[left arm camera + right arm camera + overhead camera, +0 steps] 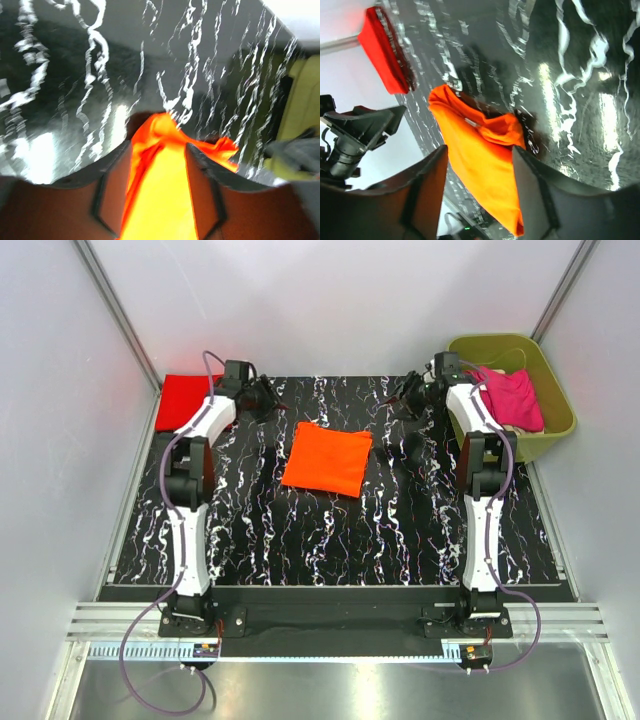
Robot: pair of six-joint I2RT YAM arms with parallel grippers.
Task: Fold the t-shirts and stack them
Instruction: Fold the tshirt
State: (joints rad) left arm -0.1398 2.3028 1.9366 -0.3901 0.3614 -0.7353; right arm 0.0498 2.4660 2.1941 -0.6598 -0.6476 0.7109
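Observation:
An orange t-shirt (327, 459) lies folded into a rough square in the middle of the black marbled mat (330, 540). A red t-shirt (185, 400) lies folded at the mat's far left corner. Magenta t-shirts (515, 400) are heaped in the tub. My left gripper (268, 398) hovers beyond the orange shirt's far left corner, and my right gripper (405, 392) beyond its far right corner. Both are open and apart from the cloth. In the left wrist view the orange t-shirt (160, 195) shows through the gap of the left gripper (159, 150). The right gripper (480, 152) frames the orange t-shirt (485, 165) below it.
An olive-green tub (555, 425) stands at the back right, off the mat's edge. White walls close in the back and both sides. The red t-shirt (382, 50) and the left arm's gripper (355, 135) show in the right wrist view.

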